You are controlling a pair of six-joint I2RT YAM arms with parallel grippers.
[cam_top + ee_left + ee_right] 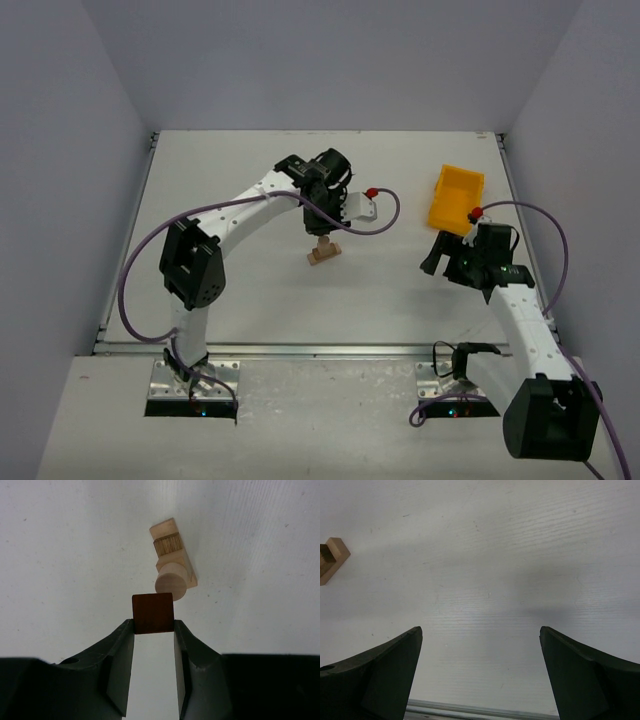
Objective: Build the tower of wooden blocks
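While left fingers (119,652) pinch the red-brown block (153,613), right fingers (385,667) (spread wide) hover near the yellow bin (455,200)

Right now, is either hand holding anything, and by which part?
The left hand pinches a small reddish-brown block by its two opposite sides, fingers on the end nearest the wrist. The right hand is open and holds nothing.
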